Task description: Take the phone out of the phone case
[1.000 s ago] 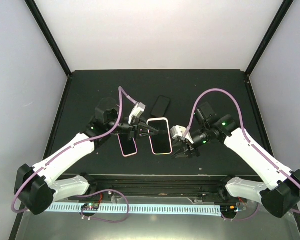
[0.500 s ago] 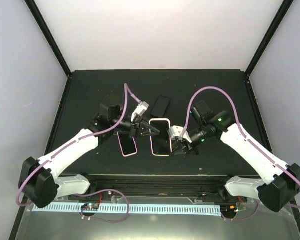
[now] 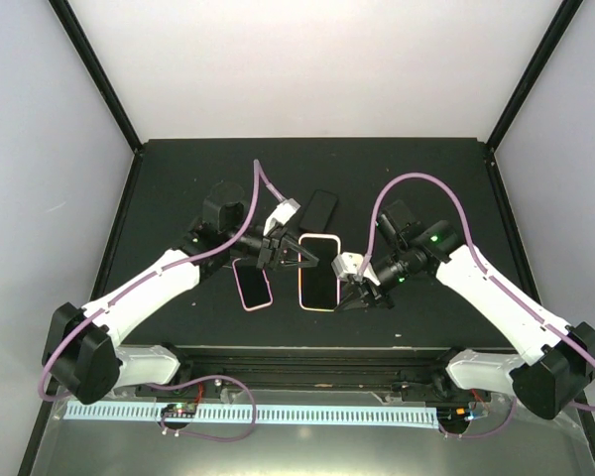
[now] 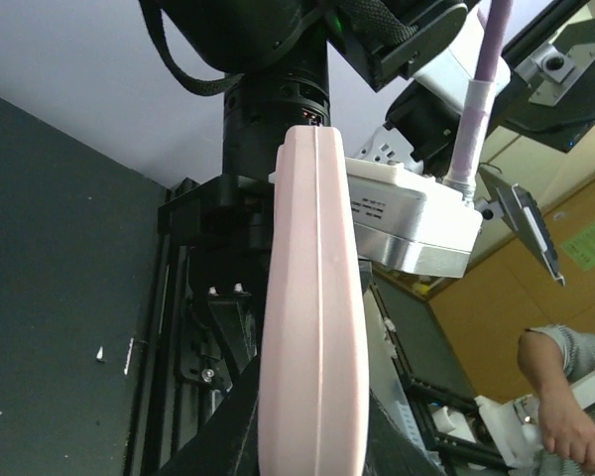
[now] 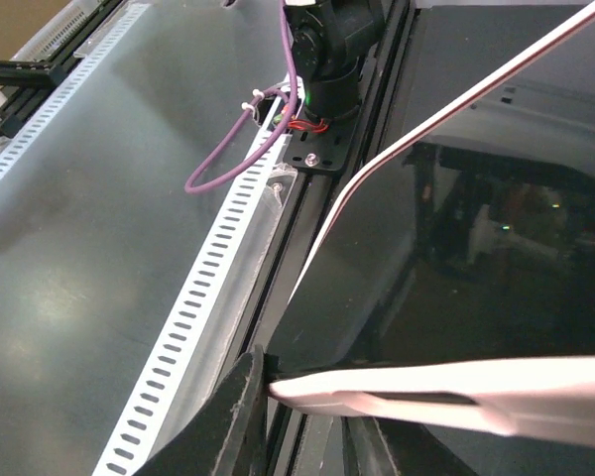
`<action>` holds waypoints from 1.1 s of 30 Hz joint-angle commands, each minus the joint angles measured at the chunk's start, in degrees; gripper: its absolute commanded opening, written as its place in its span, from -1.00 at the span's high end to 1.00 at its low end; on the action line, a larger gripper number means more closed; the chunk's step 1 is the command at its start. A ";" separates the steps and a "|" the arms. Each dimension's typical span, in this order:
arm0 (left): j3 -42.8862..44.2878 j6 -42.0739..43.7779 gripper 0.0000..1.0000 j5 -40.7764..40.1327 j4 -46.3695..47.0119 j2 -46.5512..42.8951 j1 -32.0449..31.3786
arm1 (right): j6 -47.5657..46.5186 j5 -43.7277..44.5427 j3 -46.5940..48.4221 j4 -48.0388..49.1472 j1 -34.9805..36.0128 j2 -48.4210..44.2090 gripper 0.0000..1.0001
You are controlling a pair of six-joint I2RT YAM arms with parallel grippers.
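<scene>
Phone case: pale pink, smooth matte, rounded edges with a seam line down the side. It holds the phone, whose glossy black screen is framed by the pink rim except at the right gripper's corner, where the rim is peeled down and the phone's black edge stands clear of the case. The pair is at the table centre, between the two arms.

Left end effector comes in from 9 o'clock. In the left wrist view its dark fingers sit close on either side of the case edge, gripping it.

Right end effector is at about 4 o'clock of the case. In the right wrist view its fingers are narrow and pinch a thin pink rim, with the reflective screen beyond. Whether the case is lifted off the table I cannot tell.

Second pink-rimmed phone lies flat at 9 o'clock of the held one, just beside it, partly under the left arm. Dark phone, black all over with rounded corners, lies at 12 o'clock, near the case's far end. The table is matte black.
</scene>
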 commanded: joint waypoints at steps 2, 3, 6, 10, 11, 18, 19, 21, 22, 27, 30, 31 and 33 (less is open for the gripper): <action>2.50 -10.70 0.97 4.46 1.63 0.32 0.19 | -5.93 6.27 1.38 5.93 0.65 -0.66 0.58; 2.46 -11.32 0.97 4.58 1.59 0.34 0.15 | -6.39 6.87 1.79 5.91 0.62 -0.49 0.56; 2.57 -11.76 0.97 4.89 0.74 0.43 0.14 | -7.69 8.86 2.89 5.48 0.60 0.51 0.47; 2.06 -13.16 0.97 5.05 1.81 0.07 0.13 | -7.73 10.55 3.68 6.35 0.60 1.39 0.46; 1.76 -13.97 0.97 5.12 2.68 -0.14 0.20 | -7.61 10.97 3.65 6.60 0.65 1.55 0.47; 1.66 -15.05 0.97 5.82 3.11 -1.15 0.15 | -1.24 8.40 2.89 10.59 0.04 3.29 0.45; 1.79 -15.04 0.97 5.88 2.89 -1.41 0.19 | 1.36 6.81 2.90 12.04 -0.60 3.58 0.45; 1.57 -14.87 0.97 5.62 2.73 -2.03 0.16 | 7.20 2.38 2.52 16.00 -2.72 4.00 0.44; 1.23 -14.59 0.97 5.50 2.68 -2.29 0.18 | 11.06 0.75 2.09 19.60 -3.90 4.10 0.44; -1.40 -14.18 0.97 4.20 3.91 -3.36 0.14 | 29.31 -1.16 -0.78 34.87 -8.14 3.73 0.39; -2.42 -13.34 0.97 3.49 4.18 -3.14 0.04 | 31.56 -0.35 -0.16 35.99 -8.21 4.29 0.34; -2.74 -12.84 0.97 3.05 4.21 -2.88 0.03 | 32.75 -0.34 0.11 36.51 -8.20 4.60 0.33; -3.09 -12.33 0.97 2.07 4.26 -2.23 -0.02 | 34.89 -1.24 0.61 37.38 -8.21 4.97 0.28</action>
